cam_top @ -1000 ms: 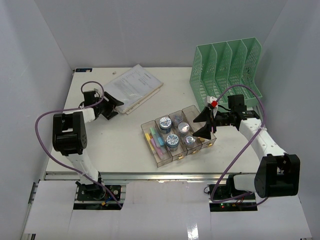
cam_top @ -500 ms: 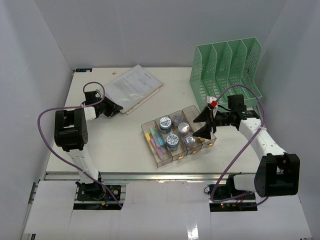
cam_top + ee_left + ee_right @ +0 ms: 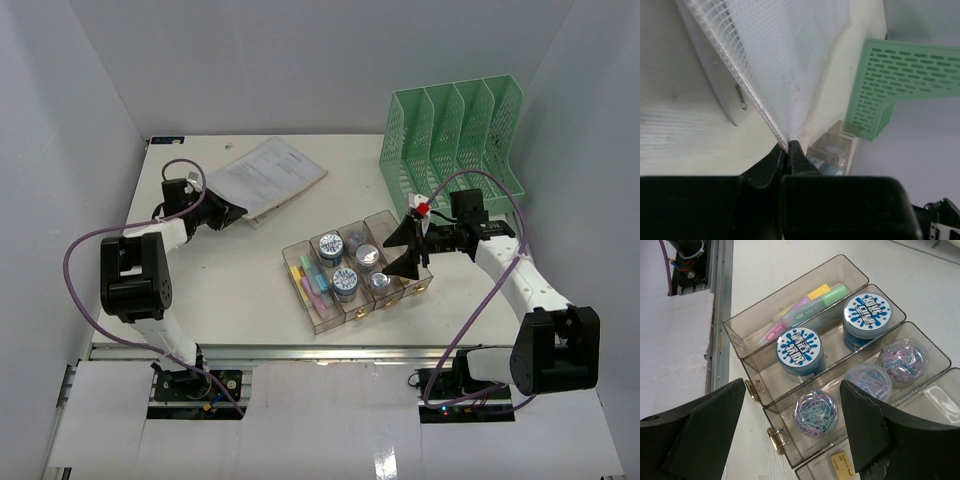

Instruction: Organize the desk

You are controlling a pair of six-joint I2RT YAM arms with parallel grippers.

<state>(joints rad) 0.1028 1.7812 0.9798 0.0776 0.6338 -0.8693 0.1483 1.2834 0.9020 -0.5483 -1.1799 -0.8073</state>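
On the white desk [image 3: 230, 290] lies a translucent mesh document folder [image 3: 265, 178] over a white booklet [image 3: 715, 85] at the back left. My left gripper [image 3: 228, 213] is shut on the folder's near corner [image 3: 790, 135], the jaws pinched flat together on it [image 3: 788, 146]. My right gripper [image 3: 410, 248] hovers open over the right end of the clear compartment tray [image 3: 322, 322], with nothing between its fingers [image 3: 793, 385]. Below it sits a clear tub of paper clips [image 3: 815, 412].
The tray [image 3: 747, 352] holds pastel highlighters [image 3: 805, 310], two blue-lidded round tins [image 3: 801, 350], and more paper-clip tubs [image 3: 902, 360]. A mint-green mesh file rack [image 3: 450, 130] stands at the back right. The metal front rail [image 3: 300, 352] runs along the near edge.
My left gripper has closed from open onto the folder's corner, and the left arm has risen slightly. The right gripper has barely moved.
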